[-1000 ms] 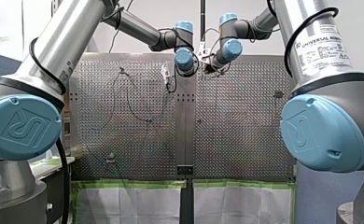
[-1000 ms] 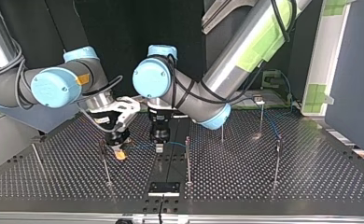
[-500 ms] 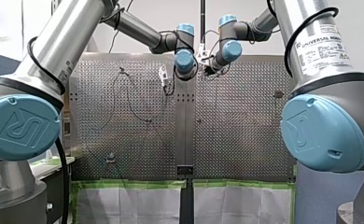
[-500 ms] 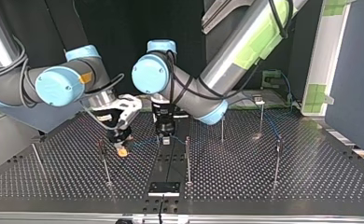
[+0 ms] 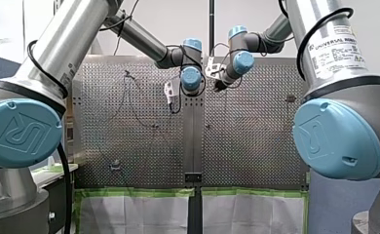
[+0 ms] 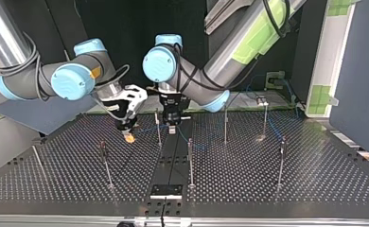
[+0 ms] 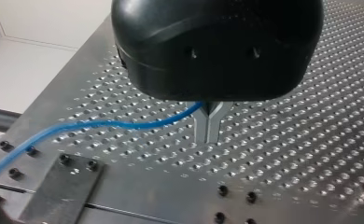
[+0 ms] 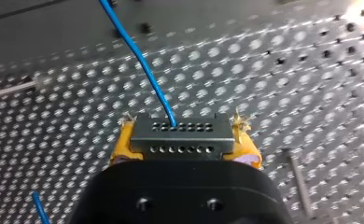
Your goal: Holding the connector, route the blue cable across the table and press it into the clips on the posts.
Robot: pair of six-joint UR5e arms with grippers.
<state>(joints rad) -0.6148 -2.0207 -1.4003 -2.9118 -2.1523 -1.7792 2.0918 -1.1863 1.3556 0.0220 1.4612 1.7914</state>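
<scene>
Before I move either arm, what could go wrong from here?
My right gripper holds the connector only by its ends, and the blue cable leaves it as one thin strand; a hard pull could strain that joint.
My left gripper pinches the cable between narrow metal fingers; it may slip out.
In the top view a thin post stands between the two grippers and could snag the cable.

It was a robotics lab. A perforated metal table (image 6: 315,184) carried thin upright posts (image 6: 280,165), and two grey industrial arms (image 5: 66,44) with blue joints reached over it. Green tape (image 6: 320,94) marked a white panel (image 6: 335,56) beside the table.
</scene>
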